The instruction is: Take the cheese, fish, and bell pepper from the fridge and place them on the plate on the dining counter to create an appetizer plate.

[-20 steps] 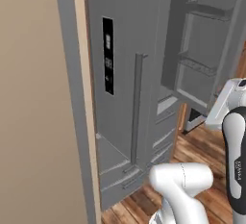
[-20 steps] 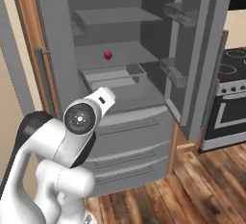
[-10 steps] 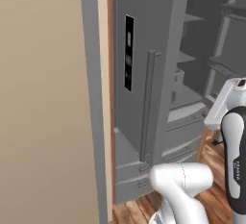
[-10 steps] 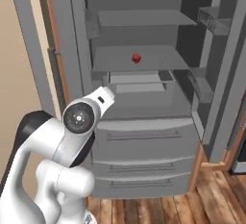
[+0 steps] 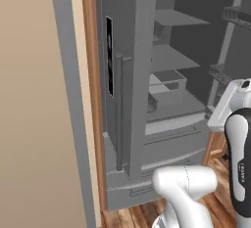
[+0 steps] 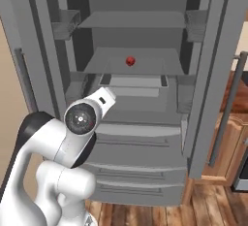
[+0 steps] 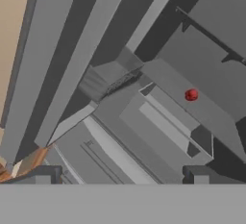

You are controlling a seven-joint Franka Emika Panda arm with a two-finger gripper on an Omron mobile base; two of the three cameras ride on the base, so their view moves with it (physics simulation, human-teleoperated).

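The fridge (image 6: 135,123) stands in front of me with both doors swung open. On its middle shelf sits the bell pepper (image 6: 130,61), a small dark-red ball, alone near the shelf's centre; the hand view shows the bell pepper (image 7: 191,94) at the upper right. My gripper (image 7: 120,177) is open, nothing between its fingertips (image 7: 44,174), and it hangs well short of the shelves, in front of the lower drawers. The cheese, the fish, the plate and the dining counter are out of view.
The left fridge door (image 5: 132,75) stands edge-on beside a beige wall (image 5: 29,124). The right door (image 6: 213,74) juts out towards me. A clear drawer (image 6: 133,80) sits under the pepper's shelf, above wide drawer fronts (image 6: 140,167). Below is wood floor (image 6: 213,210).
The whole scene has shifted as the base drove: the fridge interior is now centred and closer in the right base view. The arm keeps its pose and the gripper stays open.
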